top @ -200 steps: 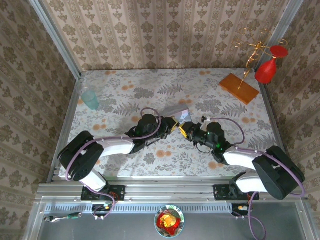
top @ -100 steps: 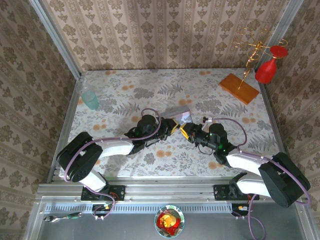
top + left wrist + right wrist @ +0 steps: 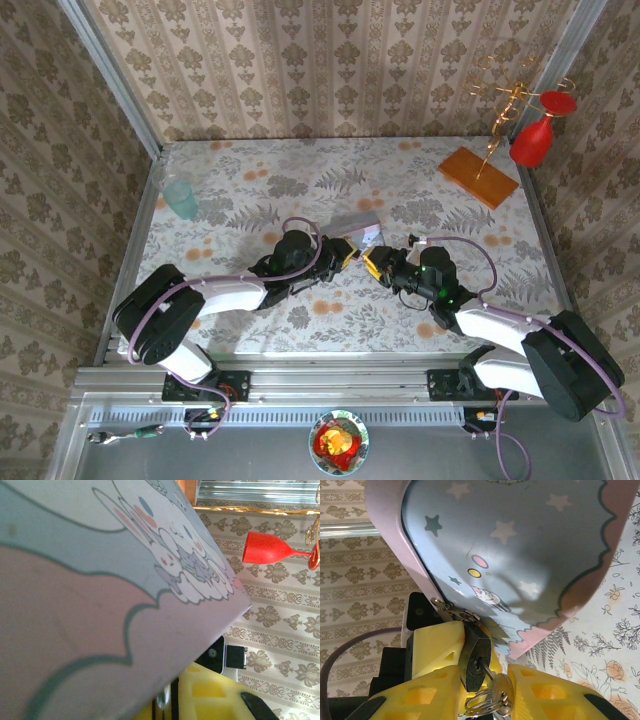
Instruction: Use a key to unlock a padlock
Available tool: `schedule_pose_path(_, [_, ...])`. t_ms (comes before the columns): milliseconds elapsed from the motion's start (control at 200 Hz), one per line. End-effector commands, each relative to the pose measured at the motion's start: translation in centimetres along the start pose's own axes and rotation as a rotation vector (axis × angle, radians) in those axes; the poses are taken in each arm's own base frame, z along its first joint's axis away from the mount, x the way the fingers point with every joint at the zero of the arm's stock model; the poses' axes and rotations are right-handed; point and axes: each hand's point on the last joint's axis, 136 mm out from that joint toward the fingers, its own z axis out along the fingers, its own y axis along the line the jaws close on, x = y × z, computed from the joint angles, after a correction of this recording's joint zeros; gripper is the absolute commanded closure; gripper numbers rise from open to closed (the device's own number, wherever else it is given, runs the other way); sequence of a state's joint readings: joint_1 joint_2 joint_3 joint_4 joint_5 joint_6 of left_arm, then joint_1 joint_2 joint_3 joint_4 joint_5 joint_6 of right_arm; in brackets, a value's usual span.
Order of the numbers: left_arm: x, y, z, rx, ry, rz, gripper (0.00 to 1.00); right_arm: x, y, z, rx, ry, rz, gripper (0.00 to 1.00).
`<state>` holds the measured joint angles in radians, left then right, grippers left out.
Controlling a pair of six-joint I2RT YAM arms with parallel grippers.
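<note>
Dull dark metal padlock [image 3: 474, 661], shiny silver key [image 3: 499, 686], smooth matt-painted tin [image 3: 520, 555].

Bright even light, blurry close-ups

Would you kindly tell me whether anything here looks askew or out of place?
The tin is standing on the table rather than lying flat, with the padlock gripped by the left gripper. The padlock hangs from its clasp with the key in it and the ring dangling. Nothing looks spilled or damaged.
</note>
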<state>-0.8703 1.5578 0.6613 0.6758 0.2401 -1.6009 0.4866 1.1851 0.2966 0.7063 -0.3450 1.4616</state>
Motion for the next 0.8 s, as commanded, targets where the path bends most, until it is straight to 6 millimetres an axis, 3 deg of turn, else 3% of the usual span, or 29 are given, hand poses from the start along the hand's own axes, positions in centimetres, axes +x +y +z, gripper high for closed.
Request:
schedule_pose_path(0, [0.7,-2.4,-0.7,0.075,0.018,0.046,1.0,-0.1,-0.5,-0.5,0.014,-0.011,-0.022,0.7])
schedule_pose_path(240, [0.7,-2.7,-0.7,0.081,0.02,0.049,1.0,-0.4,-1.0,-0.8,0.035,-0.026,-0.023,0.81])
schedule_pose_path(455, [0.9,-3.0,-0.8,0.089,0.027,0.051,1.0,-0.6,-1.3,-0.7,0.046,-0.03,-0.018,0.85])
schedule_pose_path(795, [1.4,-3.7,-0.5,0.098,0.05,0.074,1.0,-0.5,0.3,-0.3,0.011,-0.003,-0.043,0.95])
